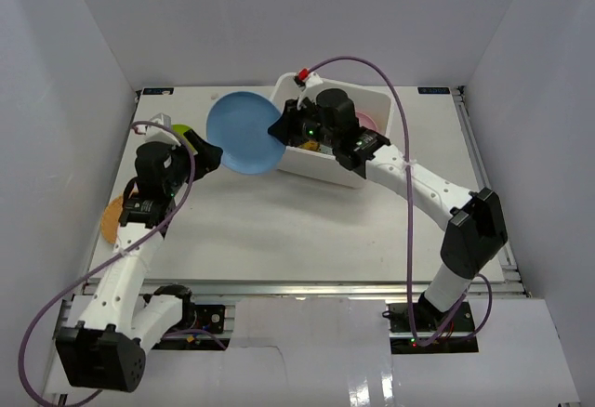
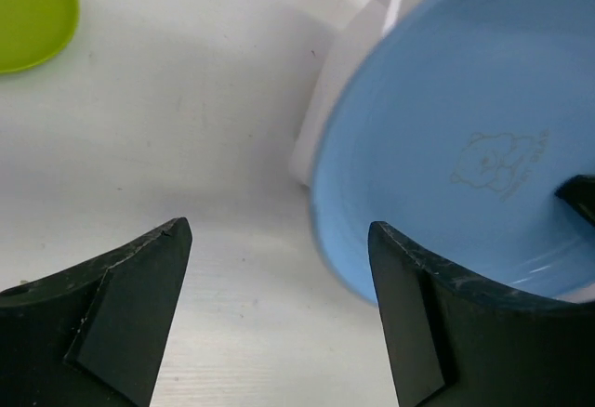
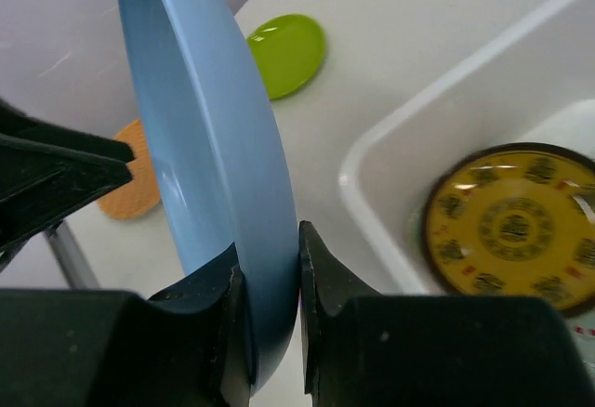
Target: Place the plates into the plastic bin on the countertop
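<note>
Gripping the blue plate (image 1: 242,135) by its rim, the right gripper (image 3: 274,272) is clamping both fingers on it and holding it roughly flat at upper centre of the overhead view, just left of the plastic bin (image 1: 321,170). Left gripper (image 2: 277,240) is hovering with fingers spread wide by the plate's lower-left edge; contact unclear. Brown-gold plate (image 3: 511,226) is lying inside the bin, pink plate (image 1: 369,124) showing at its right end. Lime green plate (image 3: 288,52) and orange plate (image 1: 112,216) are sitting on the countertop (image 1: 279,230) at left.
</note>
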Robot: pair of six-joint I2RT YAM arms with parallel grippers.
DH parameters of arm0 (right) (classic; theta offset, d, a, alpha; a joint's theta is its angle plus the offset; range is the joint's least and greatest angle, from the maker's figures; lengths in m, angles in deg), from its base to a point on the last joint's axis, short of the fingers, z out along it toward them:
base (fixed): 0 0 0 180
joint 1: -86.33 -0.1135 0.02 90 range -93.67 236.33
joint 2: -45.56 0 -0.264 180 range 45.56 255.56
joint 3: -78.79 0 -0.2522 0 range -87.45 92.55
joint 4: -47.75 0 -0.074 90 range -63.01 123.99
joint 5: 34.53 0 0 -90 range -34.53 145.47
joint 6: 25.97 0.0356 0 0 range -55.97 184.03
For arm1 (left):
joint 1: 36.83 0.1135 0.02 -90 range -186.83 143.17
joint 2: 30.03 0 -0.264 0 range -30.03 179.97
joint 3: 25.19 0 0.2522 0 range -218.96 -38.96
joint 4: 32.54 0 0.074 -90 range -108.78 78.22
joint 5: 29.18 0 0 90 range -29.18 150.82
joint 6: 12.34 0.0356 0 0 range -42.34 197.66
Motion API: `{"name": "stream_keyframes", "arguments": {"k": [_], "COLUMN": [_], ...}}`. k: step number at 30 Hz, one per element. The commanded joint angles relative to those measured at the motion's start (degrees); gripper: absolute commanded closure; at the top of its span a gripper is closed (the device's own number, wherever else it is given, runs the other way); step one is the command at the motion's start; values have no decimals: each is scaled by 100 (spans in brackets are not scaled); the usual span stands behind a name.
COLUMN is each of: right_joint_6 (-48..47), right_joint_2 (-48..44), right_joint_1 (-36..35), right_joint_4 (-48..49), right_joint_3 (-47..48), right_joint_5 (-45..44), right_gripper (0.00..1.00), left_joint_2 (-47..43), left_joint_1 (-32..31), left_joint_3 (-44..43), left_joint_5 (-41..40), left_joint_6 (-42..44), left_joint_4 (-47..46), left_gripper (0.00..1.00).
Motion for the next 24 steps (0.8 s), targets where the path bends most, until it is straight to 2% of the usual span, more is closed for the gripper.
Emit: {"name": "stream_keyframes", "arguments": {"k": [1,4,9,15,17,18,19,20,21,24], "right_joint_6": [132,307,379,273,352,378,405,457,475,502], "right_joint_2": [-214,-170,84,428,367,349,323,270,243,-11], "right_joint_1": [700,1341,2151,2250,2259,2259,2267,2267,2267,2267], "right_joint_4": [272,254,70,-88,-88,-88,-97,-89,-88,-36], "right_joint_3": [-31,13,-118,-276,-408,-504,-557,-610,-706,-830], "right_joint_5": [-579,-466,-500,-501,-465,-439,-404,-421,-456,-579], "right_gripper": [92,92,92,90,85,80,62,52,33,11], "left_joint_2": [572,1284,2154,3322,3482,3552,3684,3755,3938,4194], "left_joint_1": [-11,68,515,1333,1517,1562,1615,1702,1721,1817], "left_joint_3": [-445,-630,-630,-1113,-1219,-1236,-1245,-1315,-1351,-1509], "left_joint_5": [-620,-1148,-1281,-1211,-1255,-1272,-1273,-1281,-1290,-1334], "left_joint_6": [-123,-412,-940,-1195,-1248,-1257,-1248,-1239,-1222,-1222], "left_joint_4": [-204,-274,-590,-363,-345,-345,-345,-362,-345,-318], "left_gripper": [12,12,13,14,15,15,15,15,16,17]}}
